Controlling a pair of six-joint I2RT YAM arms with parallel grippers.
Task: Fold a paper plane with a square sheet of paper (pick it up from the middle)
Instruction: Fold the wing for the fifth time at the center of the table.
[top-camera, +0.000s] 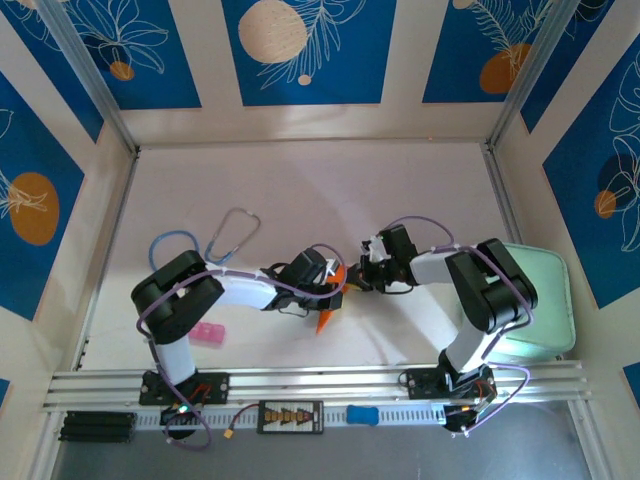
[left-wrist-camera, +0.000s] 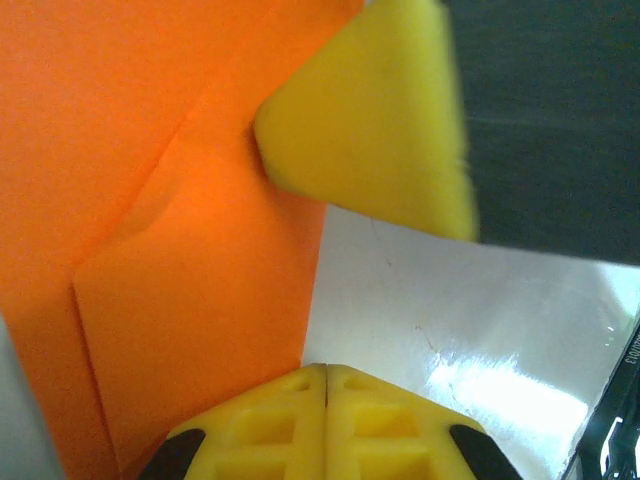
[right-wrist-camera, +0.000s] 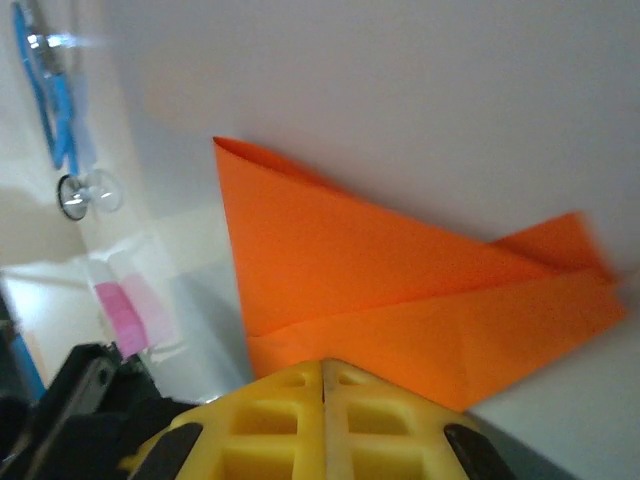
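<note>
The square sheet of paper (top-camera: 325, 318), bright orange, lies on the table between my two arms, folded into a pointed shape with overlapping flaps (right-wrist-camera: 400, 270); it is no finished paper plane. My left gripper (left-wrist-camera: 325, 372) is shut, its yellow tips resting at the right edge of a folded flap (left-wrist-camera: 190, 290). My right gripper (right-wrist-camera: 322, 365) is shut too, its tips down on the near edge of the paper. One of its yellow fingers (left-wrist-camera: 370, 130) shows over the paper in the left wrist view. From above, the left gripper (top-camera: 338, 290) and right gripper (top-camera: 365, 272) nearly meet.
A blue stethoscope (top-camera: 232, 235) lies behind the left arm. A small pink block (top-camera: 207, 334) sits near the left arm's base. A pale green tray (top-camera: 540, 310) stands at the right, under the right arm's elbow. White-framed blue walls close the table on three sides.
</note>
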